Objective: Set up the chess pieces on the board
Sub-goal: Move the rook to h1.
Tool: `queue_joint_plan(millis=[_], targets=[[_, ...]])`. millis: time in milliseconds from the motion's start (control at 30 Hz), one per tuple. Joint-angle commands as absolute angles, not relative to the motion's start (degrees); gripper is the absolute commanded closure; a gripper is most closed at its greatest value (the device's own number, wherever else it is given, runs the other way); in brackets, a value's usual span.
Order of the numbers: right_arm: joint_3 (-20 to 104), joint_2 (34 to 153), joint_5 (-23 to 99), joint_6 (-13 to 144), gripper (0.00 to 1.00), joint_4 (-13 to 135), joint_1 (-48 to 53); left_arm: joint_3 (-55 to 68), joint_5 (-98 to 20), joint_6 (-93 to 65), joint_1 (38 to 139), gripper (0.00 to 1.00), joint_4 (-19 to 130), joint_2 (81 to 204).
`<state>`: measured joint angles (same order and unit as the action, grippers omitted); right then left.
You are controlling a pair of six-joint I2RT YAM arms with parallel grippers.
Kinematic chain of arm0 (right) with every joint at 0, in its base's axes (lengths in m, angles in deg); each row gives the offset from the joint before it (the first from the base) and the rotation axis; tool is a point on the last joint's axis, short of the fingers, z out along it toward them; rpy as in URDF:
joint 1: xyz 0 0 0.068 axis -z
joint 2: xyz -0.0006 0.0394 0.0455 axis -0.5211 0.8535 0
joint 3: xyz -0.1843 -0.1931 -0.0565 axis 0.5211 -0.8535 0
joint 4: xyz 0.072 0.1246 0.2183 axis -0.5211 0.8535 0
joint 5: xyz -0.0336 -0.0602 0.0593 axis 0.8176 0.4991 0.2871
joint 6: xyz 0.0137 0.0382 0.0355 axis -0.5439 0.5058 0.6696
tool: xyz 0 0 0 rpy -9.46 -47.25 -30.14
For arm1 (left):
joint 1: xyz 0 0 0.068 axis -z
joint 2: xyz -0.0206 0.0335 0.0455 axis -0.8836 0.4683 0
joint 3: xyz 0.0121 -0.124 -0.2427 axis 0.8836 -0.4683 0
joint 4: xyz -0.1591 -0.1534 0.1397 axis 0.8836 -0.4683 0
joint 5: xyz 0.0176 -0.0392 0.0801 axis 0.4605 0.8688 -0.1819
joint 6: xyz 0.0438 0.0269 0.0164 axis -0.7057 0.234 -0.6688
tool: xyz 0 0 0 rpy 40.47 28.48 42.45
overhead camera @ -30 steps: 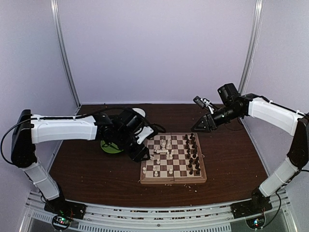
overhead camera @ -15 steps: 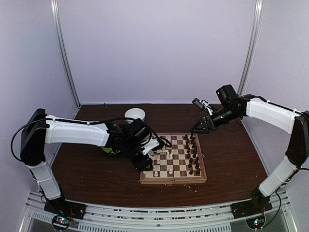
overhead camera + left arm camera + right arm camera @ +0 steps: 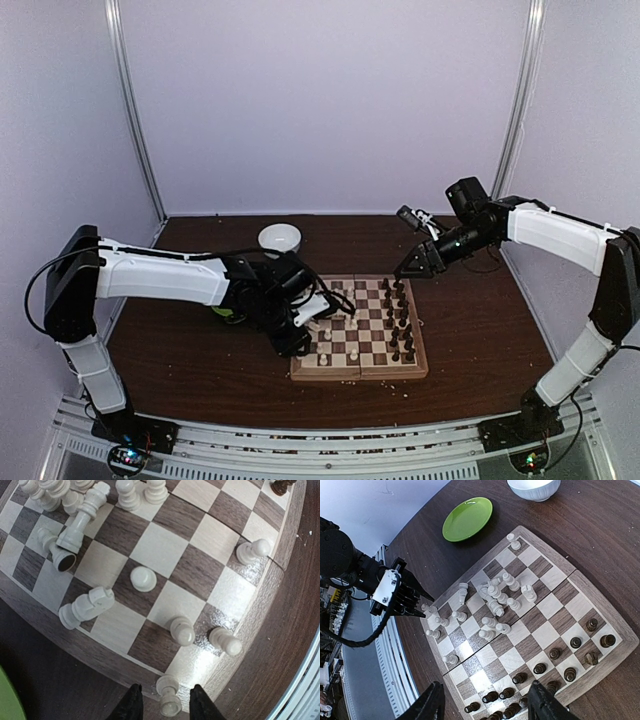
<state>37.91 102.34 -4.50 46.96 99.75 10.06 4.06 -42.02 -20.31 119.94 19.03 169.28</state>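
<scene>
Dark table [image 3: 200, 365], board [image 3: 358, 374] at mid-frame.
Lower centre, left gripper [image 3: 165, 689] parted astride white pawn [image 3: 169, 701]; right gripper [image 3: 486, 686] spread wide.

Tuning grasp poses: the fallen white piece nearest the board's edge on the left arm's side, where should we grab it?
Take the fallen white piece across its middle. Come straight down with the left pincer turned crosswise to its length. It lies flat on the board with its base toward the edge, so both long sides look free, and no neighbour touches it.
</scene>
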Motion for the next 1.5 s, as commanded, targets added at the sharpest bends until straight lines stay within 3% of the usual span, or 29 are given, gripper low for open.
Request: queue_joint_plan(millis=[0,400,867,967,1233,1367,1467], targets=[[39.04,102.8,-4.44,46.47,0.44,100.0,10.58,3.61,-43.08,-21.24,120.26,0.7,18.15,169.4],[39.01,103.02,-4.58,46.27,0.46,100.17,10.58,4.68,-40.52,-21.89,121.52,0.89,18.45,169.6],[39.11,103.3,-4.79,46.09,0.46,100.47,10.62,7.24,-40.42,-21.63,122.98,0.9,18.76,171.31],[39.13,103.28,-4.8,46.05,0.46,100.56,10.57,7.55,-40.54,-21.75,122.99,0.86,18.72,171.74],[39.31,103.47,-4.79,45.89,0.46,100.75,10.57,8.14,-40.29,-21.35,123.15,0.61,18.6,169.57],[39.27,103.57,-4.8,45.93,0.46,100.73,10.62,9.27,-40.68,-21.18,123.05,0.58,18.86,167.29],[39.34,103.69,-4.8,45.81,0.46,100.77,10.6,9.76,-41.55,-21.03,122.28,0.6,19.46,166.46]])
